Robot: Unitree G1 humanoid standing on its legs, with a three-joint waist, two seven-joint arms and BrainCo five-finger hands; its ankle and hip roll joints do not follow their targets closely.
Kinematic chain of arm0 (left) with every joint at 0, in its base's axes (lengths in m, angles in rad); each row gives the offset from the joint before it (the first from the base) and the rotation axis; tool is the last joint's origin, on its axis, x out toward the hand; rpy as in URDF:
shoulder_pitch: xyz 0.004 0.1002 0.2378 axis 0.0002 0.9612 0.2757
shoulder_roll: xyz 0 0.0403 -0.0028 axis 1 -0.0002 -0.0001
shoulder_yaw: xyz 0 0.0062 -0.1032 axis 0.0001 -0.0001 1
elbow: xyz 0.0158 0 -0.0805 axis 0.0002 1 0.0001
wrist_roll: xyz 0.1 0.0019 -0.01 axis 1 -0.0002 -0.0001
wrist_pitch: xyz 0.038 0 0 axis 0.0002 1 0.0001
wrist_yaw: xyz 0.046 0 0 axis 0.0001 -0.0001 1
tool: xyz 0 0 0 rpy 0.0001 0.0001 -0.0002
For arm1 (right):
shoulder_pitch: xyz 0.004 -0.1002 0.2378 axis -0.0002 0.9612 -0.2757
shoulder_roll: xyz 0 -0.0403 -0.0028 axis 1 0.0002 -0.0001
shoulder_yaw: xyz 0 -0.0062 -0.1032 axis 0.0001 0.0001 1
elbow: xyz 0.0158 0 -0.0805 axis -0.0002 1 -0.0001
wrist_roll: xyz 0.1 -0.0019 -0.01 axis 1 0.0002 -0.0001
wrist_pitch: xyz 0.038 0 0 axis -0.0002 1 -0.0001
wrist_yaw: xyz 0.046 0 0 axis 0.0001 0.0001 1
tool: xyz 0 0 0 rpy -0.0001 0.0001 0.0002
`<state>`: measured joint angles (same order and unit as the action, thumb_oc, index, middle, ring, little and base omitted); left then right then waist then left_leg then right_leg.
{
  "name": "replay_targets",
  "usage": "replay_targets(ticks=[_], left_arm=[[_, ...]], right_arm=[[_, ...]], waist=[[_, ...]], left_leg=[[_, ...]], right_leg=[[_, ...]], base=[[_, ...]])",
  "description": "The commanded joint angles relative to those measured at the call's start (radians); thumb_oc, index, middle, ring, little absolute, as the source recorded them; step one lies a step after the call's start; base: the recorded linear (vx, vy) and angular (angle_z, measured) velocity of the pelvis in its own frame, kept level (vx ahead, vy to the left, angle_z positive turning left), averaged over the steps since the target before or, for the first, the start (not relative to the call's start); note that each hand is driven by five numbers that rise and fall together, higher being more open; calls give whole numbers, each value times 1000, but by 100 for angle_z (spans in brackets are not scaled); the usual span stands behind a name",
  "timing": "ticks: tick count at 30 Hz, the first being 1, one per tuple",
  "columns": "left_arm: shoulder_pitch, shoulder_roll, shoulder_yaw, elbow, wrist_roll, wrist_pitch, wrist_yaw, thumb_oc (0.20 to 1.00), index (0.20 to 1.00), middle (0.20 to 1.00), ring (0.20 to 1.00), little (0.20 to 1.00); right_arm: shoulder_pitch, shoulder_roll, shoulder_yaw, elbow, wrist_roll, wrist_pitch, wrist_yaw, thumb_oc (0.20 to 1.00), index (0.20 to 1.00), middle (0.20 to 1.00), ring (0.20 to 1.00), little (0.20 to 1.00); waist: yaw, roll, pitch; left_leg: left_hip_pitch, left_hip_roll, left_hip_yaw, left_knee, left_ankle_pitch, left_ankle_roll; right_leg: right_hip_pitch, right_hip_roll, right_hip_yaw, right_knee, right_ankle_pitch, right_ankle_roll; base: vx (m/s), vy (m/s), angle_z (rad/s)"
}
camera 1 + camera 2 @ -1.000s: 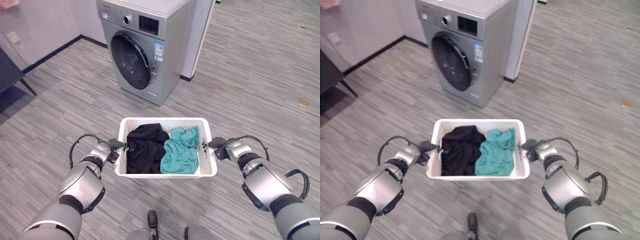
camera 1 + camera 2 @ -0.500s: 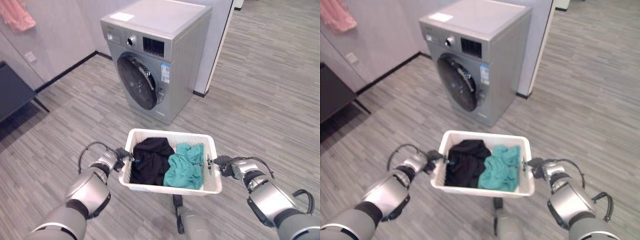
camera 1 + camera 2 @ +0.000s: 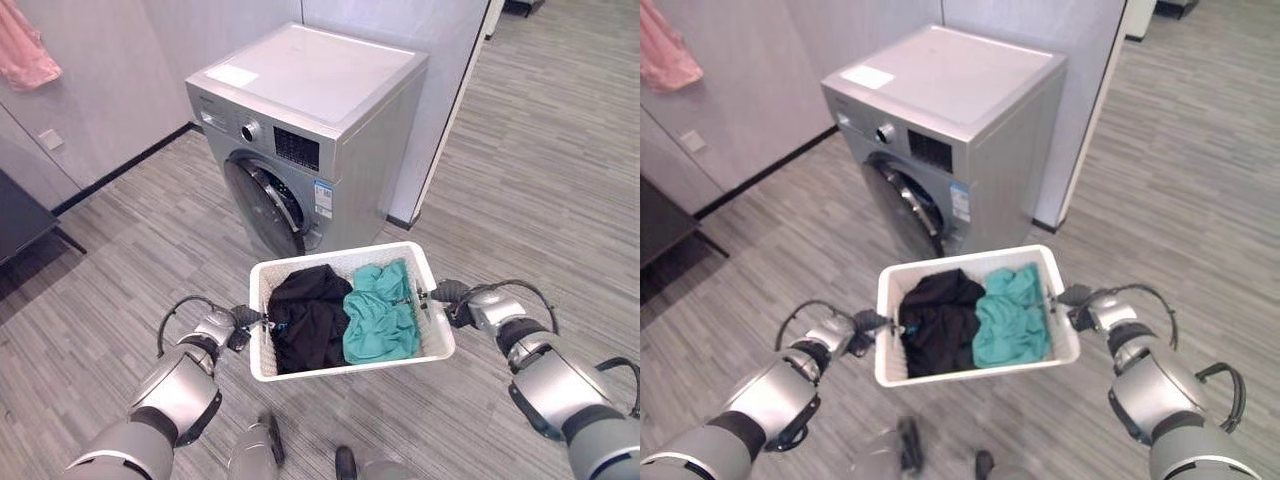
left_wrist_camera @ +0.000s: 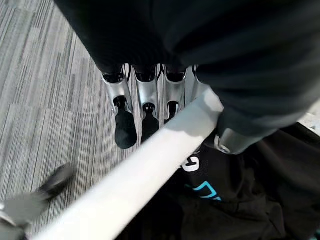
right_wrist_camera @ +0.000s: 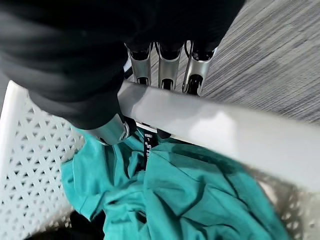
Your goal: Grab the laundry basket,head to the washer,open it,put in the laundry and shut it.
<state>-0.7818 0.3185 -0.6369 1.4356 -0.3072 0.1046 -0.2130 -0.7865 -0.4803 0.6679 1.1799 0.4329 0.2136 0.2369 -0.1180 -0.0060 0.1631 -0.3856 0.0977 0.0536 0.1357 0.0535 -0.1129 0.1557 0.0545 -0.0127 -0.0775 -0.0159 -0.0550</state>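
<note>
White perforated plastic laundry basket (image 3: 437, 342) carried level just before the silver front-load washer (image 3: 330, 130), door ajar. Left robot hand (image 3: 236, 322) and right robot hand (image 3: 452, 296) each clamp an opposite rim, balancing black garment (image 3: 308, 318) and teal garment (image 3: 380, 318).

Silver-grey arms, dark-covered hands
On either side of the basket (image 3: 350, 366), the left arm (image 3: 180, 390) and right arm (image 3: 550, 385) are rounded, glossy silver shells with black bands between them; the left hand (image 3: 238, 320) and right hand (image 3: 456, 296) wear dark ribbed covers, and their silver fingers (image 4: 145, 97) have dark tips.
</note>
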Motion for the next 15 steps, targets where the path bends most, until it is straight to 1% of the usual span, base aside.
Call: replay_targets(ticks=[1,2,4,5,7,8,9,10,11,12,13,14,15], left_arm=[[-86,20,-20,20,-50,-60,5,200,200,200,200,200],[-80,19,-20,26,-50,-58,2,200,200,200,200,200],[-50,20,-26,18,-34,-55,-2,200,200,200,200,200],[-43,25,-53,2,-2,-54,-20,200,200,200,200,200],[-43,25,-53,2,-2,-54,-20,200,200,200,200,200],[-25,50,-49,-19,7,-56,-19,200,200,200,200,200],[-23,64,-50,-24,6,-57,-20,200,200,200,200,200],[-14,76,-50,-36,-4,-58,-20,200,200,200,200,200],[-17,88,-55,-37,-2,-57,-19,200,200,200,200,200],[-25,100,-68,-40,4,-55,-25,200,200,200,200,200],[-30,112,-78,-46,9,-55,-28,200,200,200,200,200],[-32,116,-83,-44,14,-55,-32,200,200,200,200,200],[-34,123,-89,-41,24,-57,-38,200,200,200,200,200]], right_arm=[[-37,-7,-12,-27,-2,-64,53,200,200,200,200,200],[-30,2,-13,-18,-8,-63,54,200,200,200,200,200],[-11,33,-16,-36,-15,-62,58,200,200,200,200,200],[-1,41,-13,-64,-30,-56,77,200,200,200,200,200],[-1,41,-13,-65,-30,-56,77,200,200,200,200,200],[11,41,-3,-107,-59,-54,88,200,200,200,200,200],[11,42,1,-124,-73,-52,97,200,200,200,200,200],[10,45,9,-134,-81,-52,105,200,200,200,200,200],[6,49,16,-135,-85,-49,109,200,200,200,200,200],[2,49,24,-139,-88,-48,112,200,200,200,200,200],[-2,49,32,-152,-91,-47,110,200,200,200,200,200],[-4,51,42,-157,-93,-46,112,200,200,200,200,200],[-9,48,56,-163,-92,-45,117,200,200,200,200,200]], waist=[[46,51,-16],[47,56,-29],[54,58,-43],[60,50,-55],[60,49,-55],[70,50,-63],[74,53,-63],[82,61,-58],[78,68,-46],[75,71,-36],[72,73,-30],[67,71,-26],[63,63,-21]], left_leg=[[139,23,-16,-17,96,21],[151,28,1,-21,93,21],[155,-6,0,23,71,38],[170,-29,31,39,25,57],[170,-29,32,40,24,58],[187,-52,55,55,-21,83],[201,-57,69,53,-34,95],[207,-56,81,55,-37,105],[217,-47,81,48,-34,106],[225,-46,83,44,-41,107],[229,-47,82,45,-50,108],[235,-50,82,43,-58,104],[239,-56,85,44,-69,97]], right_leg=[[-68,-33,145,183,-80,72],[-50,-47,136,179,-90,75],[-41,-83,138,203,-89,91],[-42,-115,146,219,-73,111],[-42,-116,147,220,-74,112],[-60,-156,151,263,-45,144],[-87,-170,151,312,-10,161],[-130,-180,149,375,43,174],[-166,-167,151,421,58,176],[-194,-156,140,439,51,176],[-213,-156,114,437,36,173],[-234,-157,95,394,20,171],[-268,-164,70,297,26,168]], base=[[327,168,-117],[314,197,-113],[370,264,-78],[283,215,-37],[160,142,-2],[211,218,20],[237,285,15],[102,176,-5],[34,148,-36],[10,108,-38],[4,75,-18],[-2,10,7],[13,-49,8]])
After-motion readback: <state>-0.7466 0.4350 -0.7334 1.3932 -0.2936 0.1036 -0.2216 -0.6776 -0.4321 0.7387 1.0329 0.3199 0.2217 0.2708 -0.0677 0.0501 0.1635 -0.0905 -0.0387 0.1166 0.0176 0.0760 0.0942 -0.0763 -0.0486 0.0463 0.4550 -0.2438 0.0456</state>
